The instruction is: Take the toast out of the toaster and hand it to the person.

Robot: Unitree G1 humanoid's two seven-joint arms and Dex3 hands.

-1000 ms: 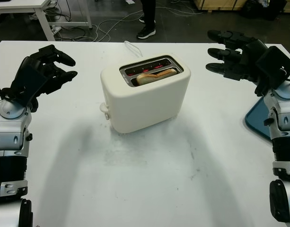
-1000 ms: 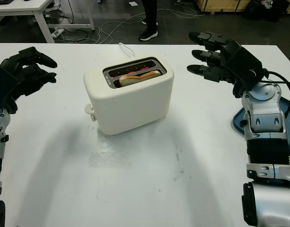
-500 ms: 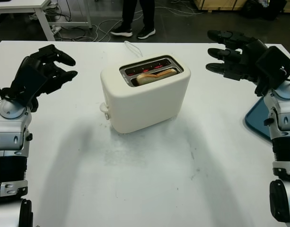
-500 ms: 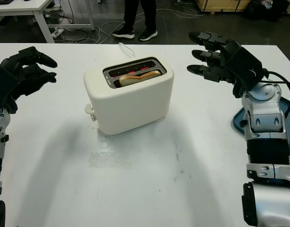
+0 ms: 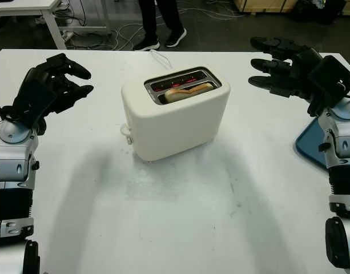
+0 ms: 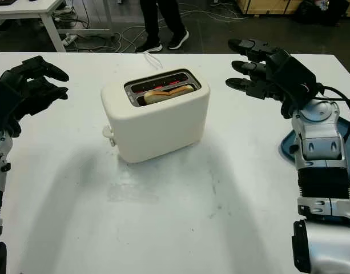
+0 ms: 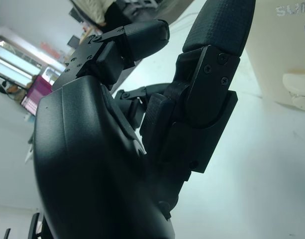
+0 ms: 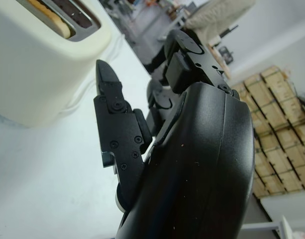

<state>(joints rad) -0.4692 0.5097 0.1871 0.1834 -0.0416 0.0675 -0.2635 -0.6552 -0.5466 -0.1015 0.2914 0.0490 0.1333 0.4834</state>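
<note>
A cream toaster [image 5: 175, 114] stands in the middle of the white table [image 5: 180, 217]. A slice of toast [image 5: 189, 91] sits in its near slot, its top edge just above the rim; the far slot glows red. My left hand [image 5: 63, 80] hovers with its fingers curled to the left of the toaster, well apart from it. My right hand [image 5: 277, 63] hovers open to the toaster's right, fingers pointing toward it. A person's legs [image 5: 160, 23] are on the floor beyond the far table edge.
A blue tray [image 5: 312, 142] lies at the table's right edge, partly behind my right forearm. The toaster's white cord [image 5: 157, 57] runs off the far edge. Another white table [image 5: 26, 8] and loose cables are on the floor beyond.
The person beyond the table has stepped to the left. Both my hands and the toaster have stayed where they were.
</note>
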